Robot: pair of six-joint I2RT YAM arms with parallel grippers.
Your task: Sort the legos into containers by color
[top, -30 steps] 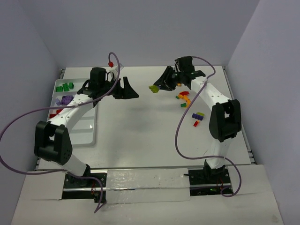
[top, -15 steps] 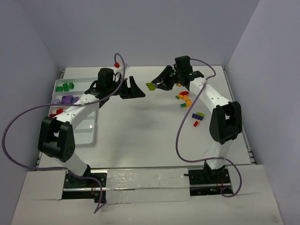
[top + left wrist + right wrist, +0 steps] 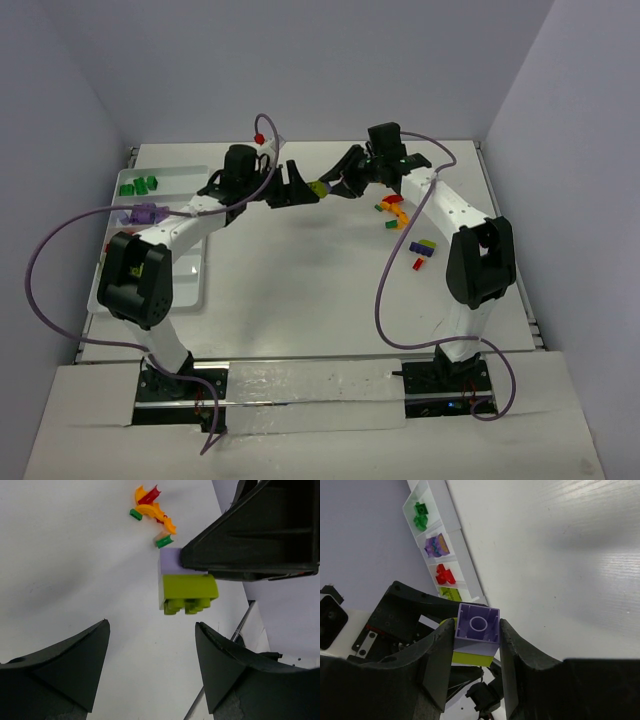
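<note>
A stack of two legos (image 3: pixel 186 587), purple joined to lime green, hangs just above the centre of the top view, clamped in the right gripper (image 3: pixel 343 182). The left gripper (image 3: pixel 152 630) faces it with jaws spread wide, apart from it. The tray (image 3: pixel 172 172) lies at the left edge, with loose legos (image 3: pixel 394 210) right of centre.

tray (image 3: pixel 190 272) at the table's (image 3: pixel 300 290) left, loose legos (image 3: pixel 395 210) at right, stacked bricks (image 3: pixel 319 187) between them
</note>
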